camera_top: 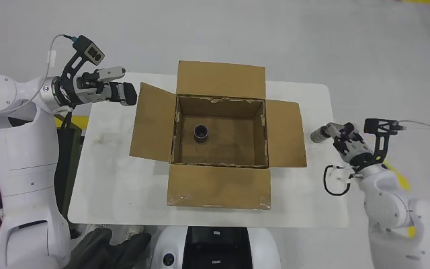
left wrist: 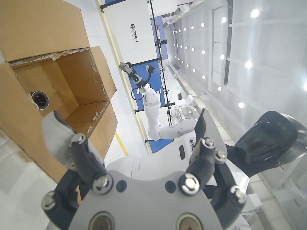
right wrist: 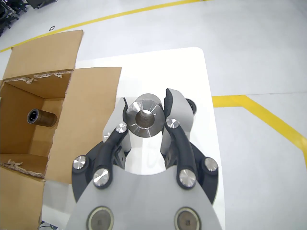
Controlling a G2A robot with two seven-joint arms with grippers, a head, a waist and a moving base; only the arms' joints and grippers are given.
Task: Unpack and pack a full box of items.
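While the right claw [right wrist: 145, 104] is clamped across the round side of a steel sleeve [right wrist: 134, 111], holding it over the table [camera_top: 107, 188] just outside the box's [camera_top: 218, 188] right flap, the left claw [left wrist: 127, 117] hangs spread wide and empty beyond the left flap, clear of the opening, I'd say. All four flaps are folded out, and one dark sleeve [camera_top: 201, 133] stands inside.

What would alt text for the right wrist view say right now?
The right claw is shut on a hollow metal cylinder, with the white table behind it. Nearby, an open cardboard box holds a second, darker cylinder.
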